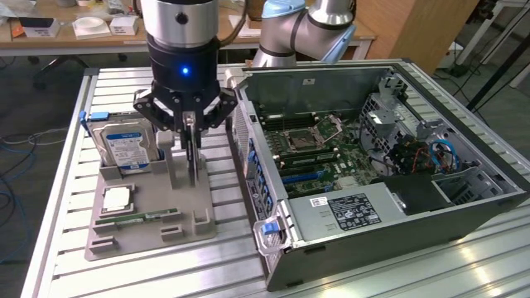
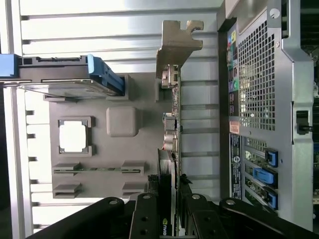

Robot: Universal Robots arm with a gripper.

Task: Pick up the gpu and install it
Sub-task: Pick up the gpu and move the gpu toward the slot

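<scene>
The gpu (image 1: 195, 158) is a thin card held upright on edge over the grey holder tray (image 1: 149, 239), at the exterior view's left of the open computer case (image 1: 273, 248). My gripper (image 1: 190, 127) points straight down, shut on the card's top edge. The wrist view looks down along the gpu (image 2: 173, 124): its silver end bracket (image 2: 177, 42) is at the far end, and my gripper (image 2: 169, 196) has a black finger (image 2: 148, 204) on each face. I cannot tell whether the card's lower edge still rests in the tray's stand.
On the tray stand a silver hard drive (image 1: 124, 146) with a blue clip, a square processor (image 1: 118, 197) and a narrow memory stick (image 1: 136, 218). The case lies on its side with the motherboard (image 1: 311, 139) exposed. Both sit on a slatted aluminium table (image 1: 166, 273).
</scene>
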